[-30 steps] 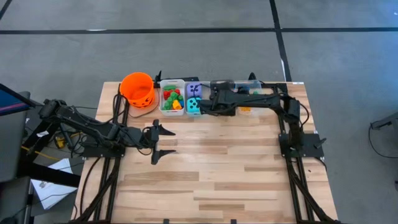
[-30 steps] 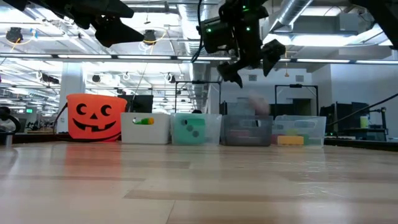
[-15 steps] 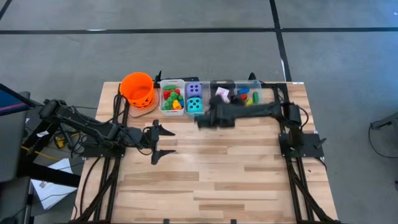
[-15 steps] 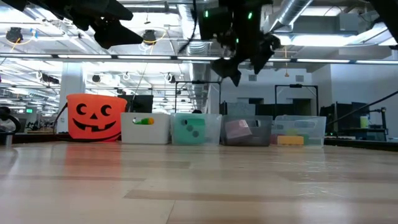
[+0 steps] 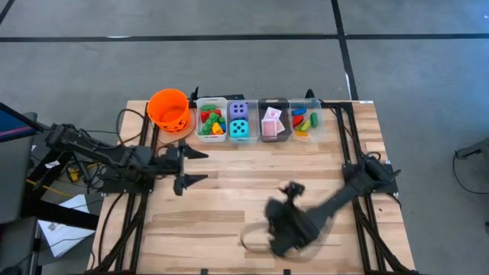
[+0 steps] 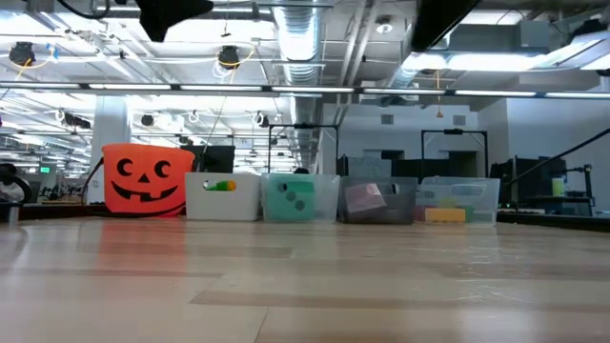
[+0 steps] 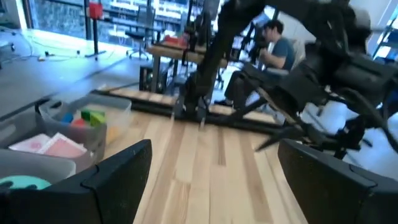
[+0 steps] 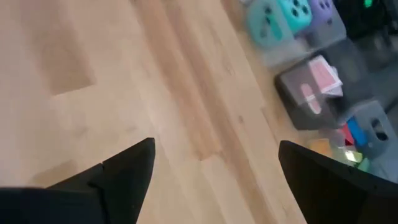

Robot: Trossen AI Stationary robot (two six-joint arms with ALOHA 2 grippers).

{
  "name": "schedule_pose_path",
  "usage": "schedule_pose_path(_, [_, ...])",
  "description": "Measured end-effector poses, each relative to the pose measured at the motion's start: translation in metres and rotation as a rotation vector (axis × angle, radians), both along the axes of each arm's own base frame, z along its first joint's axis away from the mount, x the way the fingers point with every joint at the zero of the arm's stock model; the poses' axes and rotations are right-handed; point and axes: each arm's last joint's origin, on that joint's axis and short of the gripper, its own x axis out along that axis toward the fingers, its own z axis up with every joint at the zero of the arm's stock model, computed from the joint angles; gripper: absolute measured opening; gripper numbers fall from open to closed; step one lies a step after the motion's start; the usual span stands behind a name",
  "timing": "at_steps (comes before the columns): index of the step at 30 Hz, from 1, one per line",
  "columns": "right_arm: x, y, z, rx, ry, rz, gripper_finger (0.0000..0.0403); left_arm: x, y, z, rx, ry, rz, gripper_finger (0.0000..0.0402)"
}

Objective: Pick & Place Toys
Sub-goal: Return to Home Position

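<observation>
Since the right end effector has swung back from the bins to the pale wooden worktop's near side, fingers spread wide and empty, we note the pink-backed playing cards lying in the dark plastic bin. Sorting looks finished. The left end effector rises, likewise spread and empty.

mixed bricks, purple die beside teal die, pink-backed cards, further bricks: resting in a row of bins, well apart from the right pincer, ahead of it.

Right end effector blurred from above (outline lost), playing cards dim behind bin wall
</observation>
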Motion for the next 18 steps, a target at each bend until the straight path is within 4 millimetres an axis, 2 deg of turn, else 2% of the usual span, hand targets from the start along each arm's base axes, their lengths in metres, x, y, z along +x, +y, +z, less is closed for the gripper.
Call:
schedule_pose_path(3, [-0.028, 0.03, 0.005, -0.04, -0.061, 0.04, 0.0334, -0.009, 0.003, 0.008, -0.009, -0.053, 0.001, 0.0342])
schedule_pose_path(6, [-0.056, 0.051, 0.007, -0.08, -0.16, 0.074, 0.0328, -0.015, 0.008, 0.015, 0.004, -0.097, 0.018, 0.0342])
schedule_pose_path(9, [-0.094, 0.055, 0.013, -0.13, -0.307, 0.136, 0.0321, -0.017, 0.015, 0.021, 0.006, -0.15, 0.081, 0.0342])
schedule_pose_path(12, [-0.134, 0.035, 0.011, -0.185, -0.476, 0.185, 0.0314, -0.015, 0.022, 0.022, 0.03, -0.164, 0.149, 0.0342])
schedule_pose_path(15, [-0.166, -0.004, 0.005, -0.18, -0.633, 0.188, 0.0312, -0.01, 0.031, 0.02, 0.041, -0.147, 0.221, 0.0342])
schedule_pose_path(18, [-0.192, -0.04, -0.013, -0.126, -0.746, 0.178, 0.0311, -0.008, 0.038, 0.018, 0.047, -0.136, 0.271, 0.0342])
